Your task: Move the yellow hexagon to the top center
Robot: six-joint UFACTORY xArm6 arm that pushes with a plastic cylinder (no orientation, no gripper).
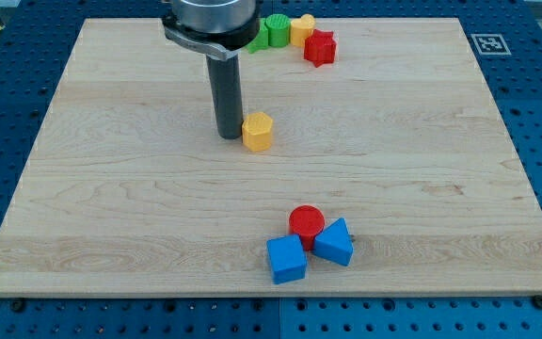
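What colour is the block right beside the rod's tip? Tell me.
Yellow: the yellow hexagon sits just to the view's right of my tip, seen in the camera view.

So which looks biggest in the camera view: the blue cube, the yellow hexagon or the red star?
1. blue cube, biggest, though it sits nearest the camera.
2. yellow hexagon and red star look alike; the star sits farther away, so no ranking.

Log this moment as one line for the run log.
my tip: at yellow hexagon's left side | hexagon: mid-board, not yet top center | board
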